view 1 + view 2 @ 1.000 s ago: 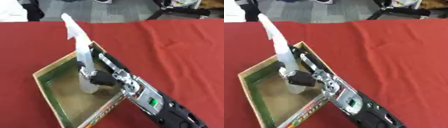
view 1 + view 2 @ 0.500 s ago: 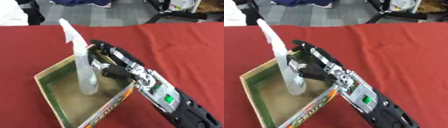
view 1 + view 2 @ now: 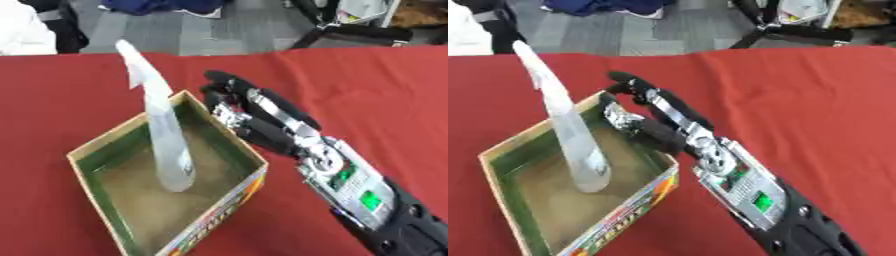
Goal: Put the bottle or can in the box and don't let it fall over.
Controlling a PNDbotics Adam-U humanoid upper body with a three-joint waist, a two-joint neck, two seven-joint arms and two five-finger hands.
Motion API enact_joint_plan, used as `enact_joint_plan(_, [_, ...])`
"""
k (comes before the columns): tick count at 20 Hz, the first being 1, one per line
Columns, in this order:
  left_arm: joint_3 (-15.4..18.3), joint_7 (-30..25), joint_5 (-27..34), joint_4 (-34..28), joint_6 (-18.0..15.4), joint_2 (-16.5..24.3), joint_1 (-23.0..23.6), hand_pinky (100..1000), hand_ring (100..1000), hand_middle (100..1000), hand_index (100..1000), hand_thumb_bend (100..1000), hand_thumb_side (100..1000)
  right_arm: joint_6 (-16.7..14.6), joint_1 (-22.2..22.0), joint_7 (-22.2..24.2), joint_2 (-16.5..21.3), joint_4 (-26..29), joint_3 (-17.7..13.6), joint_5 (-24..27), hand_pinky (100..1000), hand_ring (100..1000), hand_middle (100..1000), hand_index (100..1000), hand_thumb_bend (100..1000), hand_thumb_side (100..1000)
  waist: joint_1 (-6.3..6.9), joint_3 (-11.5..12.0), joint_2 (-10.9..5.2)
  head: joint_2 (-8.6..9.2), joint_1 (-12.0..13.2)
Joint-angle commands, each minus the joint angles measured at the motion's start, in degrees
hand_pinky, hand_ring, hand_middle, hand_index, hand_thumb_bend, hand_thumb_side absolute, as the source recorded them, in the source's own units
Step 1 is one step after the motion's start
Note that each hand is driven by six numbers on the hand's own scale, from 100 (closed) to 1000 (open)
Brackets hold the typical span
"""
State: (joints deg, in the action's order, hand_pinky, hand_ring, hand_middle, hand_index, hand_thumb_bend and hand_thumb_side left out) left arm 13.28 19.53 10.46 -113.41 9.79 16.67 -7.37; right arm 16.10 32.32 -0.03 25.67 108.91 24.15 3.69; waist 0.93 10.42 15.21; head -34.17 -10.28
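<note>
Right hand [image 3: 262, 117] open, fingers straight, over the box's [image 3: 229, 197] right wall, clear of the bottle [image 3: 166, 135]. Bottle upright inside the box, just left of the fingers, not touching. Box on red table [image 3: 367, 90], near its front-left part. Nothing between hand and bottle.

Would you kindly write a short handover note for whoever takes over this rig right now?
Right hand: open, fingers straight, over the box's right wall, apart from the bottle.
Left hand: not in view.
Bottle: standing upright inside the box, base on its floor.
Box sits on the red table.
Done: bottle placed and released, not fallen.
Left: draw the right hand clear without knocking the box or bottle.
</note>
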Motion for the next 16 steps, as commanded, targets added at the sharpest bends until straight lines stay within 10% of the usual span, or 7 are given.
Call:
enact_joint_plan(1, [0.3,-0.3,-0.4,-1.2,-0.1,1.6,0.0,733,945,787,726,123,841,-0.7,-0.9,-0.4,2.9,2.8,-2.4,1.9,959,993,905,1000,100,860,0.12,-0.2,-1.41,0.45,0.4])
enact_joint_plan(6, [-0.4,-1.0,-0.2,-1.2,0.2,1.4,-0.3,734,946,784,726,125,846,0.1,-4.4,-2.3,6.8,3.9,-7.8,1.6,928,938,881,999,100,1000,-0.04,-0.4,-1.4,0.49,0.8])
enact_joint_plan(7, [-0.6,-1.1,0.3,-1.2,0.1,1.4,-0.3,734,945,787,726,126,847,0.2,-4.9,-3.3,7.4,4.2,-9.1,1.1,917,921,848,973,100,855,-0.05,-0.5,-1.43,0.49,0.9])
enact_joint_plan(11, [-1.5,-2.0,0.1,-1.2,0.5,1.4,-0.9,735,947,788,726,128,850,0.5,-7.4,-6.9,8.7,4.9,-14.2,-0.1,855,841,812,928,100,809,-0.13,-0.7,-1.45,0.61,1.3])
enact_joint_plan(12, [-1.8,-2.3,0.1,-1.2,0.6,1.4,-1.0,733,947,788,726,128,850,0.7,-7.9,-7.6,8.8,4.9,-15.2,-0.1,848,823,796,915,100,949,-0.14,-0.8,-1.45,0.64,1.3])
enact_joint_plan(13, [-2.1,-2.6,0.1,-1.2,0.8,1.3,-1.1,735,947,788,726,130,854,0.8,-8.3,-8.2,8.9,4.9,-16.1,0.0,847,801,749,898,100,778,-0.12,-0.9,-1.43,0.71,1.5])
enact_joint_plan(16, [-2.8,-3.5,0.2,-1.1,1.3,0.6,-1.4,736,947,788,726,131,858,-0.4,-9.7,-9.4,8.7,5.1,-18.5,2.2,852,773,669,896,100,788,0.02,-1.3,-1.34,0.78,1.8])
